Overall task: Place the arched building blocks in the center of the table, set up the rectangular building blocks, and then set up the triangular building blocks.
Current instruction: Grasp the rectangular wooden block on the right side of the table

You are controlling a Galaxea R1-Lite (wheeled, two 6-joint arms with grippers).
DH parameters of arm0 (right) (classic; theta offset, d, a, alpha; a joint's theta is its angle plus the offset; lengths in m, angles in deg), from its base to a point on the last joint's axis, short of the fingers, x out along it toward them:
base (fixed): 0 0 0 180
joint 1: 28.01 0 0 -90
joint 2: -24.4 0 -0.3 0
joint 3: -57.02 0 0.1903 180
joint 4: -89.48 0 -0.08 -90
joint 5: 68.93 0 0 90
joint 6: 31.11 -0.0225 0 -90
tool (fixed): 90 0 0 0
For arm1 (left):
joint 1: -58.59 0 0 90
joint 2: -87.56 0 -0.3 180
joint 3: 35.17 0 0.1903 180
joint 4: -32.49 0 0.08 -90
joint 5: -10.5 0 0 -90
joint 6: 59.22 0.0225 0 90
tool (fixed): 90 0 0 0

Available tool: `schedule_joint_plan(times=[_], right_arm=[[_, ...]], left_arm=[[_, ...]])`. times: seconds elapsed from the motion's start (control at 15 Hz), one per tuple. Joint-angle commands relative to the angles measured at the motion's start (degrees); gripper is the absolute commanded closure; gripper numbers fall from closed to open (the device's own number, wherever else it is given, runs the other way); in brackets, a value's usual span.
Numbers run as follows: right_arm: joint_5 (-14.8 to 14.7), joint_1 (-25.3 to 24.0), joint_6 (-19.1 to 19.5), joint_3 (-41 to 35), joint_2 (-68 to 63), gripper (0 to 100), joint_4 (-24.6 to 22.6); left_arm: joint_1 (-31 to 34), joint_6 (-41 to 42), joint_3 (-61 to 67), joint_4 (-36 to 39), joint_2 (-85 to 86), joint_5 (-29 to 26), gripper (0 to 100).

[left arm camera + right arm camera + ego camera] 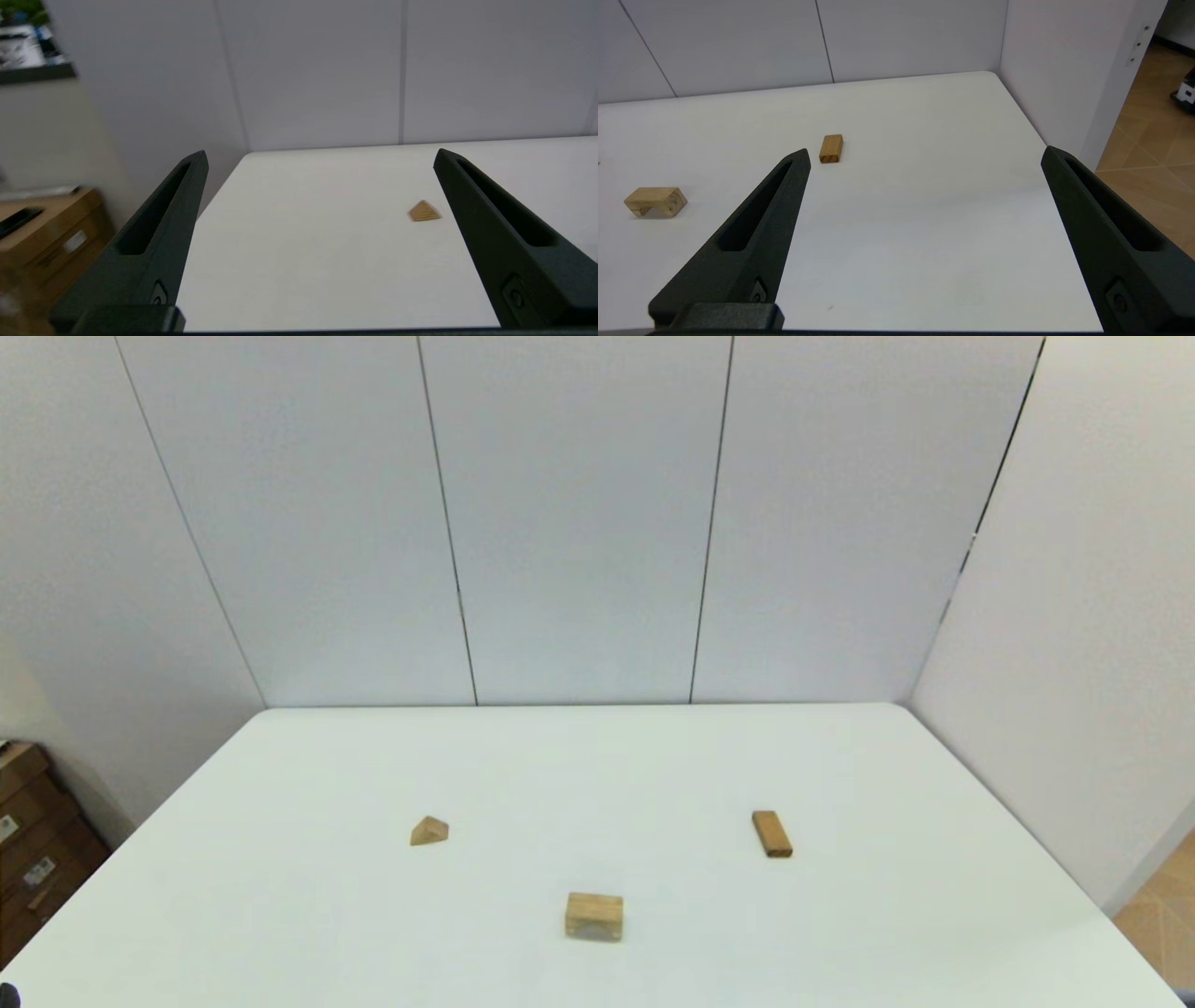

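Nothing grasped yet: left gripper (320, 156) and right gripper (924, 154) well above the table, jaws apart. Left of arch (594, 916), probably loose: triangle (428, 831); right: plank (772, 833), lying flat.

Arched block (594, 916): light-tan wood, flat top, curved notch underneath w/ two short legs; stands on its legs near the front middle of the white table (597, 765). Rect. block (772, 833): darker orange-tan solid plank, lying flat, long axis running roughly front-to-back w/ a slight angle; on the right side, well apart from the arched one. Triangular block (428, 831): small tan prism, smallest of the three, ridge up, resting on a flat face; on the left side, about level w/ the plank. No two blocks touch.
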Motion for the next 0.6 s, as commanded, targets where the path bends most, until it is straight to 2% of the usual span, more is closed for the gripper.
schedule_joint_plan(times=[0.07,0.4,0.6], right_arm=[[-0.02,0.0,-0.04,0.0,-0.07,0,-0.02],[-0.02,0.0,-0.04,0.0,-0.07,0,-0.02],[-0.02,0.0,-0.04,0.0,-0.07,0,-0.02]], left_arm=[[0.03,-0.17,0.24,-1.21,4.05,-3.02,0],[0.03,-0.61,0.24,-4.11,4.05,-3.02,0],[0.03,-0.87,0.24,-8.41,4.05,-3.11,0]])
